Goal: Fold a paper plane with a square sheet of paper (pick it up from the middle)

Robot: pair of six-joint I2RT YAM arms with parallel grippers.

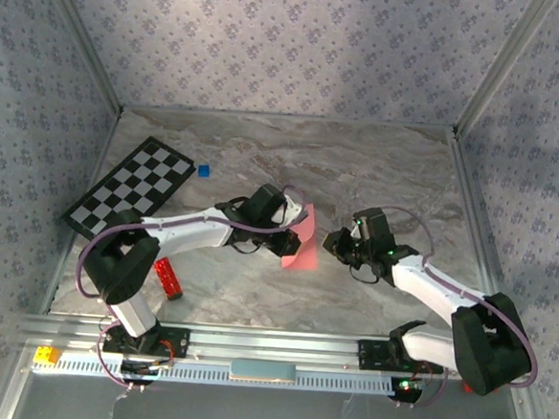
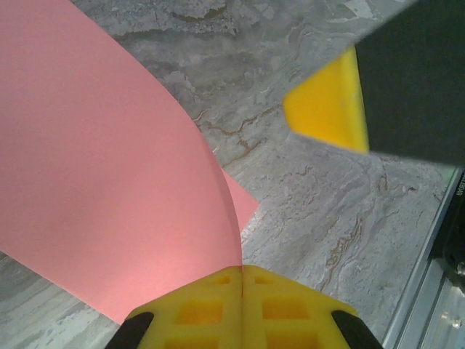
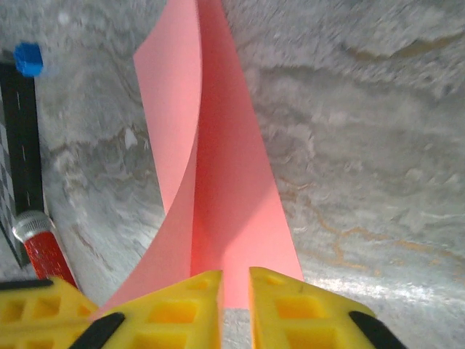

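Observation:
The square sheet of paper (image 1: 303, 245) is salmon pink and bent into a curve, one half lifted, the other lying on the marble table. My left gripper (image 1: 294, 213) is shut on its raised edge. In the left wrist view the yellow fingers (image 2: 241, 270) pinch the sheet (image 2: 109, 182) with no gap between them. My right gripper (image 1: 336, 242) sits just right of the paper. Its fingers (image 3: 235, 280) stand a narrow gap apart over the near edge of the flat half (image 3: 240, 211), with nothing clamped between them. No paper plane shape shows; the sheet is only curled.
A checkerboard (image 1: 132, 188) lies at the back left with a small blue cube (image 1: 203, 171) beside it. A red glittery bar (image 1: 168, 278) rests near the left arm's base. Patterned walls close three sides, and a metal rail (image 1: 270, 348) runs along the front.

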